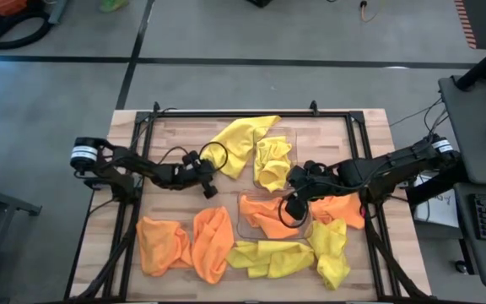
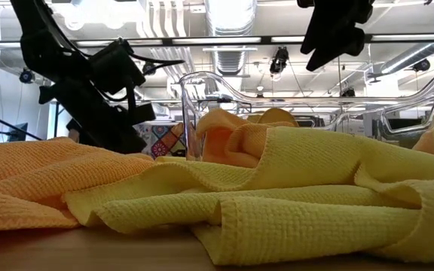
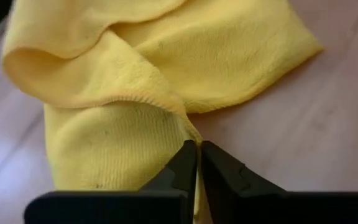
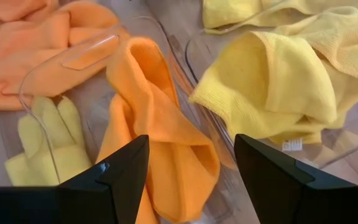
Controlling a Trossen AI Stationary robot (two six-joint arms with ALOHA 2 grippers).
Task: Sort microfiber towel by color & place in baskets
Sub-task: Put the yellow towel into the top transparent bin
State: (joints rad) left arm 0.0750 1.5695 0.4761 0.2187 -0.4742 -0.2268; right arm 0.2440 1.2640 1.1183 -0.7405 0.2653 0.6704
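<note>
A bright yellow towel [image 1: 241, 139] [image 3: 166, 62] lies crumpled on the wood near the table's far edge. My left gripper [image 1: 207, 176] [image 3: 199, 152] is shut on its near-left end. The far clear basket [image 1: 292, 135] holds another yellow towel [image 1: 272, 163] [image 4: 284, 81]. The near clear basket [image 1: 241, 221] [image 4: 73, 59] holds an orange towel [image 1: 264, 215] [image 4: 160, 137]. My right gripper [image 1: 295, 190] [image 4: 191, 146] hangs open above the baskets' meeting walls, over the orange towel, and touches nothing. My left gripper pinches the loose yellow towel's hemmed edge [image 3: 190, 127] between its two shut fingers, at the corner nearest the arm. The fingers come low from the table's left. A thin strip of cloth shows between them. The rest of the towel lies slack on the table.
Two orange towels [image 1: 163, 245] [image 1: 212, 241] lie at the near left. Two yellow towels [image 1: 272, 257] [image 1: 332, 249] lie along the near edge and fill the low view's foreground [image 2: 277, 196]. Another orange towel [image 1: 340, 209] lies under my right arm. Bare wood shows at the far left.
</note>
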